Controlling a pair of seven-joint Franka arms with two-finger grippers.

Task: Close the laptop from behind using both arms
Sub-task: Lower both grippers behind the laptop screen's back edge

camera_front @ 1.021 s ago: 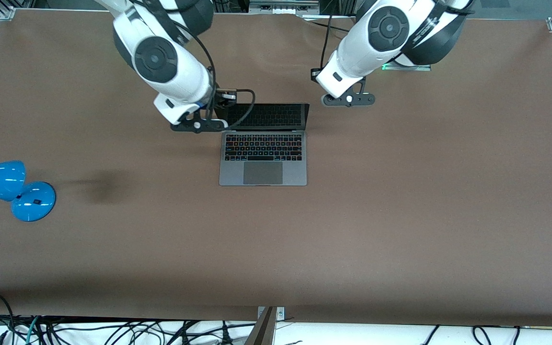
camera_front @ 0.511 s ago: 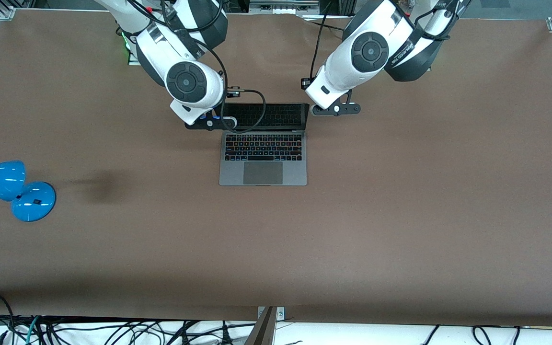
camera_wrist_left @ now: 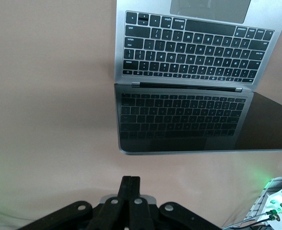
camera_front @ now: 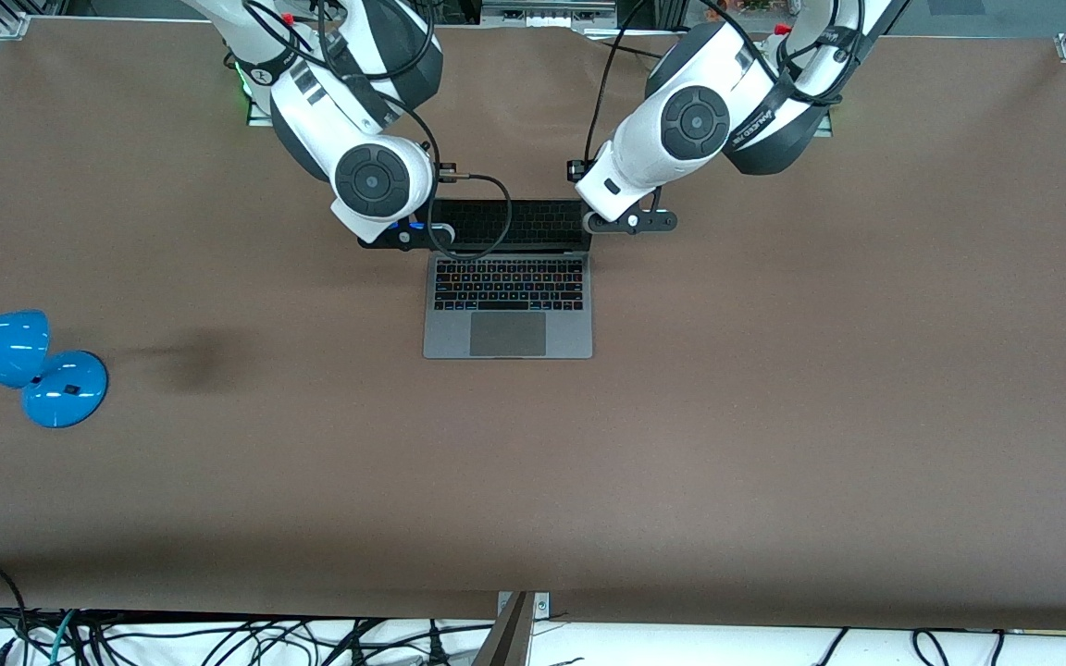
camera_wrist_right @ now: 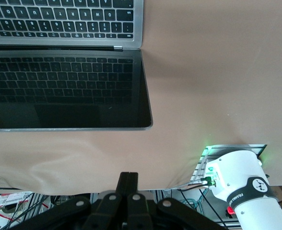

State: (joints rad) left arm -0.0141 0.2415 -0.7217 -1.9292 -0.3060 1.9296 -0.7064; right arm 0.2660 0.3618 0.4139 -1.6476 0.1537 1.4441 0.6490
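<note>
both arms have swung in over the last second, so the left tool (camera_front: 630,223) and right tool (camera_front: 403,242), fingers pressed together, now flank the open laptop (camera_front: 508,305) mid-worktop (camera_front: 774,416), ready to push its lid down.

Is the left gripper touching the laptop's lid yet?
Apart. In the left wrist view the left gripper, fingers shut, sits clear of the lid's top edge on the laptop, with bare table showing between them.
</note>
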